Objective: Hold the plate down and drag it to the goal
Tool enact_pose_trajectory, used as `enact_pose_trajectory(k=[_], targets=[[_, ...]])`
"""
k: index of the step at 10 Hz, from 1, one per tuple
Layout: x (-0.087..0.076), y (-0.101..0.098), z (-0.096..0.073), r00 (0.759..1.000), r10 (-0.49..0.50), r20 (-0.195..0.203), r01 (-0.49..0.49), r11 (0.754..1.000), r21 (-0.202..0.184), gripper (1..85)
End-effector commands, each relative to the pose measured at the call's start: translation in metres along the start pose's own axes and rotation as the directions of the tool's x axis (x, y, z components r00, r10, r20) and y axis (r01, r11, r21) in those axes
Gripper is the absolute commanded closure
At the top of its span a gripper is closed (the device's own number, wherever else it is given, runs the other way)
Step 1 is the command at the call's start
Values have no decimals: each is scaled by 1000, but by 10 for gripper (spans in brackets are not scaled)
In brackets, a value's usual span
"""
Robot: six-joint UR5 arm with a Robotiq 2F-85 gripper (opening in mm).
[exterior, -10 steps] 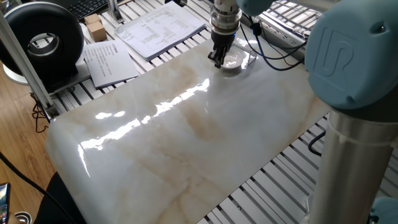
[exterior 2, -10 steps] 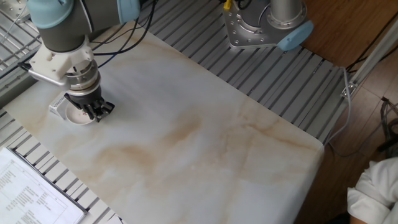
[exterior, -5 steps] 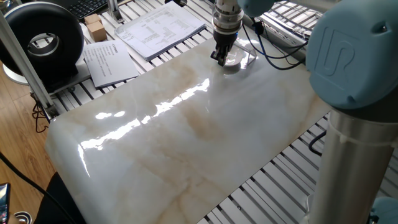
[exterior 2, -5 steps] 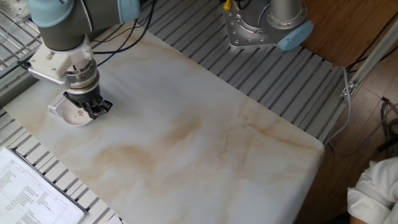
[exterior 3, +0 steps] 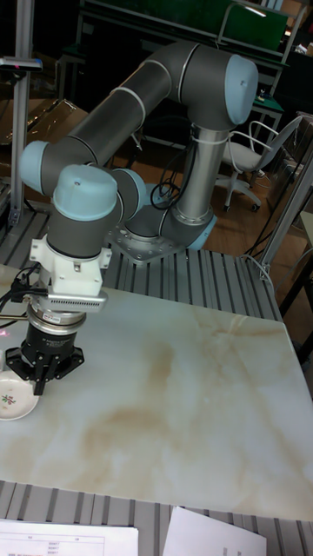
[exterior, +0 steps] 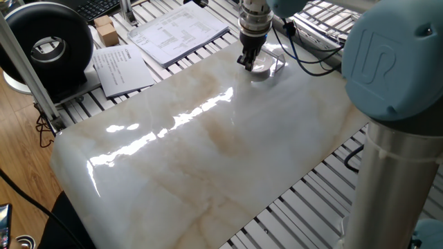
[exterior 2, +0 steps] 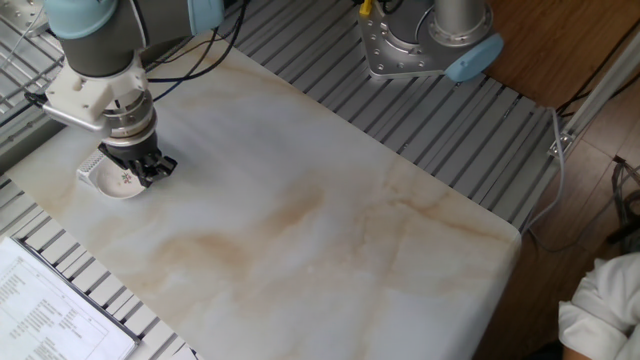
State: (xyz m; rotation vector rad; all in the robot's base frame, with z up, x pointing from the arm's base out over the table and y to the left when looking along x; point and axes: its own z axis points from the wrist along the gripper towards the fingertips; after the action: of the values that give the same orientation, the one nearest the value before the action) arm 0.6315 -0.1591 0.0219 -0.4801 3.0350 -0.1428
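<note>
I have the claw (exterior 2: 148, 171) pointing straight down at the far corner of the marble-patterned bench (exterior 2: 330, 230), with its fingertips on the plate (exterior 2: 112, 181). From the other fixed view the black fingers (exterior 2: 157, 165) sit close together over the plate's right side, but I cannot tell whether they are fully pressed together or slightly spread; nothing is pinched between them.

In one fixed view the plate (exterior: 260, 68) lies at the bench edge, just under the claw (exterior: 246, 63), and touches the goal (exterior: 275, 61), a clear frame with glinting straight edges on the plate's far side. Whether the plate sits fully inside the frame I cannot tell.

In the tall fixed view the plate (exterior 3: 15, 396) shows a small floral mark on its white inner surface, partly cut off by the left picture edge, with the claw (exterior 3: 39, 379) at its right rim.

Printed paper sheets (exterior: 181, 31) lie on the slatted frame beside the bench, near the plate but apart from it. A black round device (exterior: 47, 45) stands well apart at the left.
</note>
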Motion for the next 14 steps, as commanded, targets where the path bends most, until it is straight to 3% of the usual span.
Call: enact_pose_trajectory(k=[1, 3, 4, 5, 7, 8, 14], targets=[[2, -10, -3, 1000, -13, 4, 13, 1000, -4, 780], [2, -2, -10, 1000, -3, -2, 3, 999, -40, 773], [0, 5, -13, 1000, 17, -17, -18, 999, -27, 767], [-3, 13, -14, 999, 33, -21, -33, 999, -24, 710], [-8, 19, -10, 1000, 22, -11, -22, 999, -23, 510], [-8, 19, -7, 1000, 12, -9, -12, 1000, -26, 467], [-5, 0, 6, 1000, -19, 15, 20, 1000, -10, 500]])
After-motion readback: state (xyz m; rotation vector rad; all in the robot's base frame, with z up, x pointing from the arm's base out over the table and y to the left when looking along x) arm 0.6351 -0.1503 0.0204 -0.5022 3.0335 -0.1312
